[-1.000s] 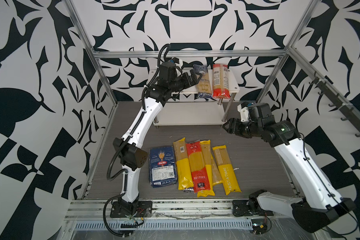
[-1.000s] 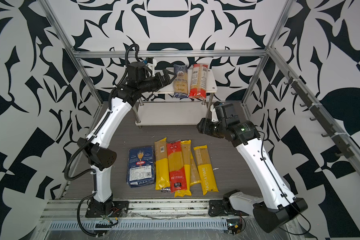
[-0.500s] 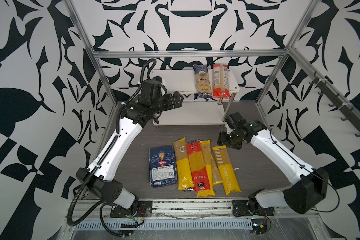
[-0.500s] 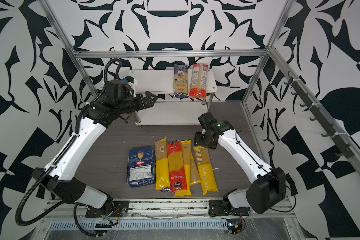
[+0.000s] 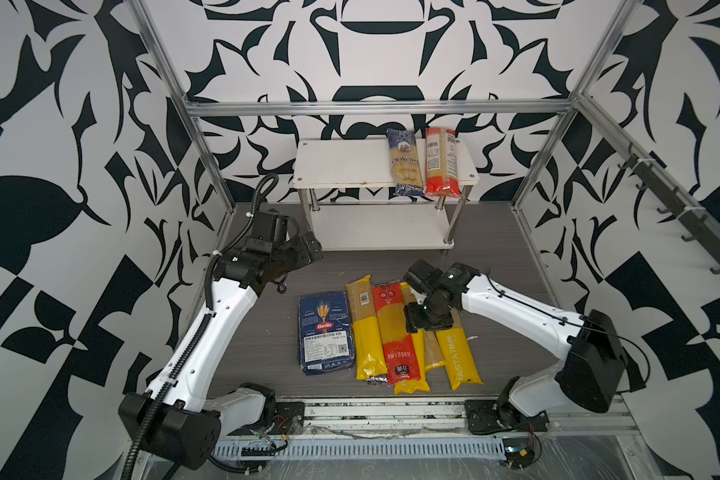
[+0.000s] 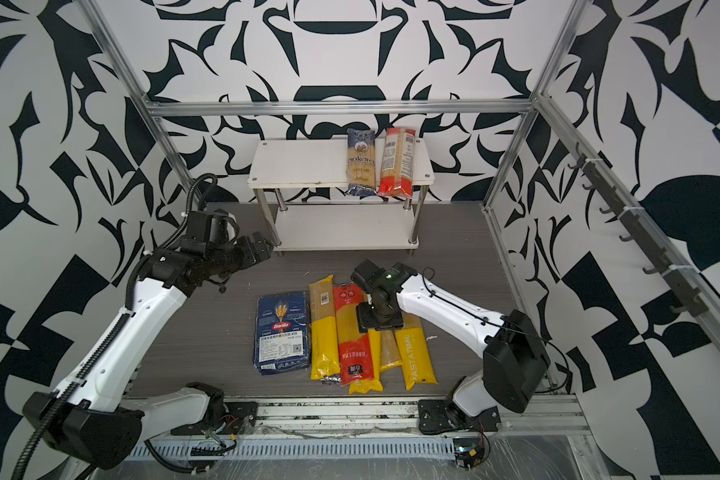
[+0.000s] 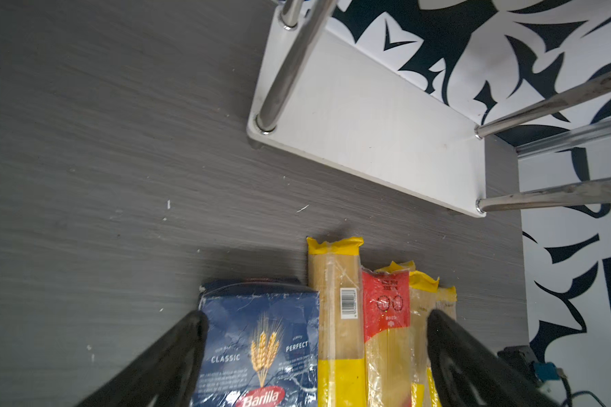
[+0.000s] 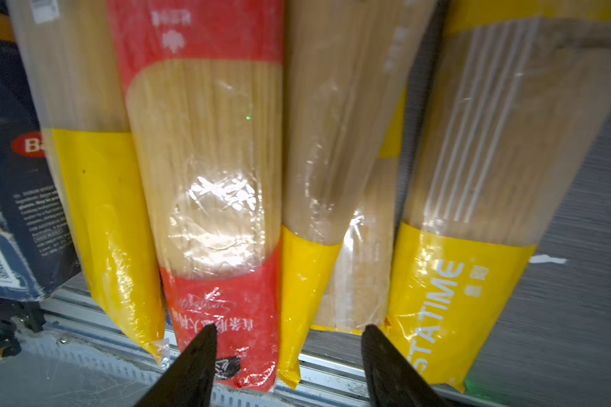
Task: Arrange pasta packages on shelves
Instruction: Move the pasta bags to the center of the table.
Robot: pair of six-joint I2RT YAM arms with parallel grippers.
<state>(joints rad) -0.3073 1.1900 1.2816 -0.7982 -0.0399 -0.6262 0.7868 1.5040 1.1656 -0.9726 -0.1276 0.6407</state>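
Note:
Several pasta packages lie side by side on the dark table: a wide blue Barilla pack point(image 5: 326, 332), a yellow bag point(image 5: 364, 332), a red bag point(image 5: 395, 328) and a yellow PASTATIME bag point(image 5: 460, 357). A blue bag point(image 5: 406, 162) and a red bag point(image 5: 441, 162) lie on the top board of the shelves point(image 5: 346, 164). My right gripper point(image 8: 288, 329) hangs open just above the row, over a yellow bag point(image 8: 332, 123) between the red bag point(image 8: 209, 141) and the PASTATIME bag point(image 8: 473, 176). My left gripper point(image 7: 316, 317) is open and empty, beside the shelves' left front post point(image 5: 314, 208).
The lower shelf board point(image 5: 375, 228) is bare. Aluminium frame bars point(image 5: 375, 109) and patterned walls close in the table on three sides. A metal rail point(image 5: 391, 411) runs along the front edge, just past the packs' near ends.
My left arm has drawn back from the top shelf and dropped low to the table's left. My right arm has swung down from beside the shelves to over the row of packs.

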